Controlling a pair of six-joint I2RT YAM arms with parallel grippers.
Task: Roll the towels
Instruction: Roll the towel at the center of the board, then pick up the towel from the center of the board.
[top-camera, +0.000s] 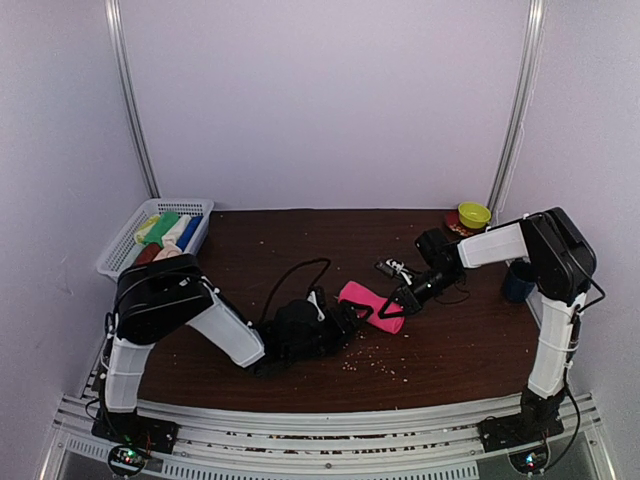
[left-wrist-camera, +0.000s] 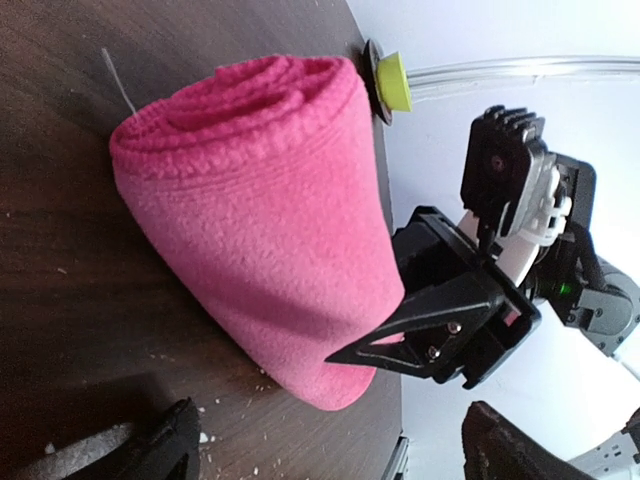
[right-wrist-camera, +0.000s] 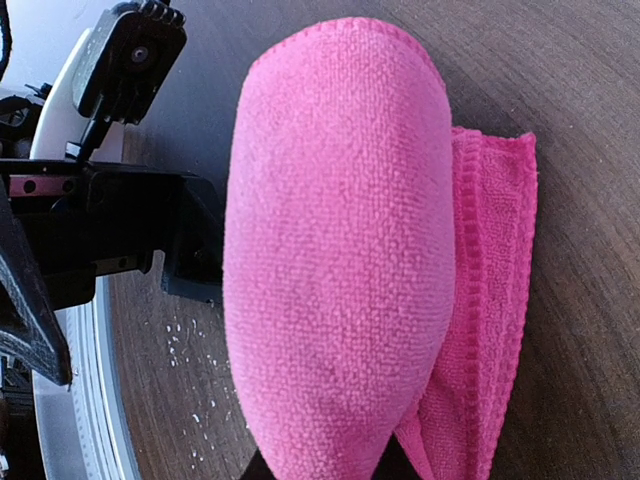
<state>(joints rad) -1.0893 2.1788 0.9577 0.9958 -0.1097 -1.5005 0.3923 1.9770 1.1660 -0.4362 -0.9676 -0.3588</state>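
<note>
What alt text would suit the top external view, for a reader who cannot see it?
Two robot arms meet at a rolled pink towel in the middle of a dark brown table, the left gripper and the right gripper at its two ends. A white basket with coloured towels stands far left, a green bowl far right.

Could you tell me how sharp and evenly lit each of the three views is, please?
Top external: soft and grainy, the rolled hot pink cloth towel small but evenly lit. Left wrist: towel sharp, shadow beside it, white wall washed out. Right wrist: towel weave crisp.
</note>
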